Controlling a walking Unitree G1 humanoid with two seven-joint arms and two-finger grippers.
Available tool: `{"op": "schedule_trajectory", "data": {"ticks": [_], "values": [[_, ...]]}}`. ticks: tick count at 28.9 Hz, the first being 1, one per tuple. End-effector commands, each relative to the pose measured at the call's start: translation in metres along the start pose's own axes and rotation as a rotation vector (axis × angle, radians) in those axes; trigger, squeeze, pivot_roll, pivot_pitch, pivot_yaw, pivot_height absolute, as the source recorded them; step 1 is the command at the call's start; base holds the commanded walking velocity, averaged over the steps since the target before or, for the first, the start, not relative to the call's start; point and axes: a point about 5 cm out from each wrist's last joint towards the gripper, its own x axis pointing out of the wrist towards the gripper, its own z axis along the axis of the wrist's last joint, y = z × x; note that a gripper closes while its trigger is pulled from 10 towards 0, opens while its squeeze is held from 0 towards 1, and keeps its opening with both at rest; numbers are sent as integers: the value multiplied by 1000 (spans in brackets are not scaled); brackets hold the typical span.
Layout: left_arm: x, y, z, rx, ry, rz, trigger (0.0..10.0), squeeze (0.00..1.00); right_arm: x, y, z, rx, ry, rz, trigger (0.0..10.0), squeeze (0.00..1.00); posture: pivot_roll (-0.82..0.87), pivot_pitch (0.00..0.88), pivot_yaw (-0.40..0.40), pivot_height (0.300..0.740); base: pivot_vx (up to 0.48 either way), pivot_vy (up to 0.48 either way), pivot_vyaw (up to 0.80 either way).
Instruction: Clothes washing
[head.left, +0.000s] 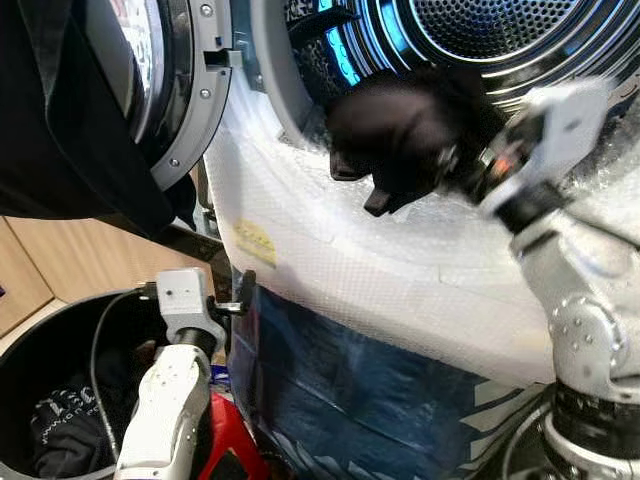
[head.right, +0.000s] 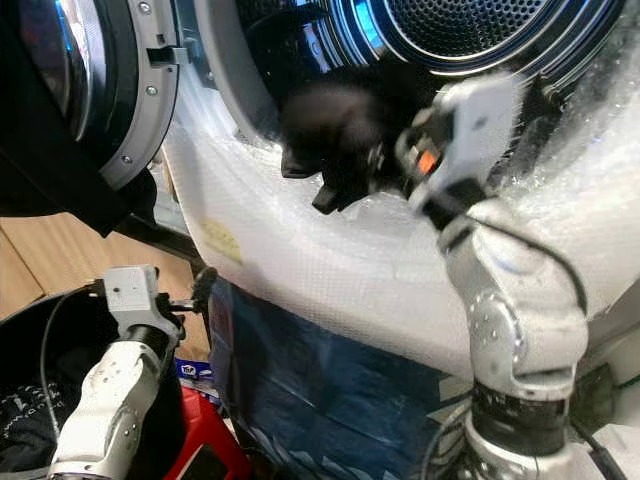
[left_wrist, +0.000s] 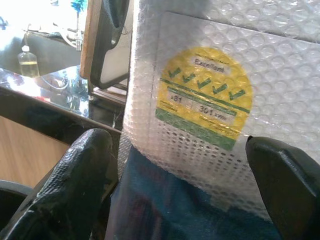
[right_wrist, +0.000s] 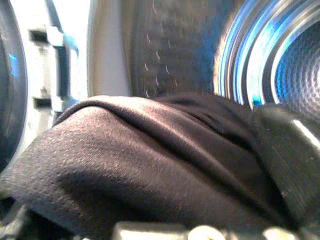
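The washing machine's drum (head.left: 490, 25) stands open at the top, its front wrapped in bubble wrap (head.left: 380, 270). My right gripper (head.left: 366, 186) is at the lower lip of the opening, shut on a black garment (head.left: 400, 125) that bunches over its fingers. In the right wrist view that black garment (right_wrist: 150, 160) covers the gripper, with one finger (right_wrist: 287, 150) beside it. My left gripper (left_wrist: 180, 190) is open and empty, low against the machine's front near a yellow sticker (left_wrist: 205, 100).
The round door (head.left: 190, 90) hangs open to the left, with dark cloth (head.left: 70, 130) draped in front of it. A black basket (head.left: 40, 350) holding dark clothes sits at the lower left. A red object (head.left: 225, 440) lies on the floor beside it.
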Motion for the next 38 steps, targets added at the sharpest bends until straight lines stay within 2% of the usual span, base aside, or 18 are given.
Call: {"op": "schedule_trajectory", "data": {"ticks": [1, 2, 3, 4, 7, 8, 10, 11, 14, 20, 22, 23, 24, 27, 30, 33, 37, 38], "values": [[0, -2, -1, 38, 10, -16, 10000, 0, -5, 16, 8, 7, -73, 93, 10000, 0, -32, 0, -24, 740, 0, 0, 0], [0, -2, -2, 51, 12, -21, 10000, 0, -6, 20, 8, 21, -85, 113, 10000, 0, -32, 0, -23, 740, 0, 0, 0], [0, -2, -2, 53, 13, -24, 10000, 0, -8, 24, 6, 36, -80, 129, 10000, 831, -36, 0, -21, 740, 0, 0, 0], [0, -3, -2, 52, 13, -26, 10000, 0, -10, 28, 3, 44, -72, 146, 10000, 1000, -37, 0, -21, 740, 0, 0, 0], [1, -4, -1, 65, 11, -43, 10000, 0, -18, 39, -10, -62, -19, 210, 10000, 1000, -38, 0, -17, 740, 0, 0, 0], [1, -4, -1, 65, 11, -43, 10000, 0, -18, 39, -10, -62, -19, 210, 10000, 1000, -38, 0, -17, 740, 0, 0, 0], [2, -4, 0, 65, 9, -48, 10000, 0, -20, 33, -22, -320, 51, 150, 10000, 1000, -47, 0, -6, 740, 0, 0, 0], [2, -5, 1, 66, 8, -53, 10000, 0, -21, 31, -24, -392, 53, 131, 10000, 1000, -47, 0, -6, 740, 0, 0, 0], [4, -7, 2, 74, 4, -61, 10000, 0, -23, 29, -19, -404, 0, 66, 10000, 1000, -50, 0, -4, 740, 0, 0, 0], [2, -8, 1, 85, 5, -61, 10000, 0, -28, 14, -13, -627, -66, -141, 10000, 973, -51, 0, -14, 740, 0, 0, 0], [2, -8, 1, 85, 5, -61, 10000, 0, -29, 14, -13, -657, -68, -149, 10000, 973, -51, 0, -14, 740, 0, 0, 0], [3, -8, 1, 86, 4, -62, 10000, 0, -29, 12, -14, -671, -68, -164, 10000, 565, -52, 0, -17, 740, 0, 0, 0], [3, -9, 1, 87, 3, -63, 10000, 0, -32, 9, -17, -696, -69, -191, 10000, 0, -46, 0, -21, 740, 0, 0, 0], [4, -8, 2, 88, 1, -57, 10000, 0, -41, 5, -25, -789, -60, -211, 10000, 0, -48, 0, -24, 740, 0, 0, 0], [3, -8, 1, 88, 0, -57, 10000, 0, -44, 6, -29, -796, -58, -205, 10000, 0, -48, 0, -26, 740, 0, 0, 0], [3, -8, 0, 88, 3, -58, 10000, 0, -51, 11, -39, -758, -45, -188, 10000, 0, -54, 0, -29, 740, 0, 0, 0], [4, -9, 0, 85, -1, -58, 10000, 0, -57, 13, -48, -798, -26, -134, 10000, 0, -60, 0, -34, 740, 0, 0, 0], [5, -10, 1, 81, -6, -57, 10000, 0, -59, 11, -49, -840, -21, -125, 10000, 0, -60, 0, -38, 740, 0, 0, 0]]}}
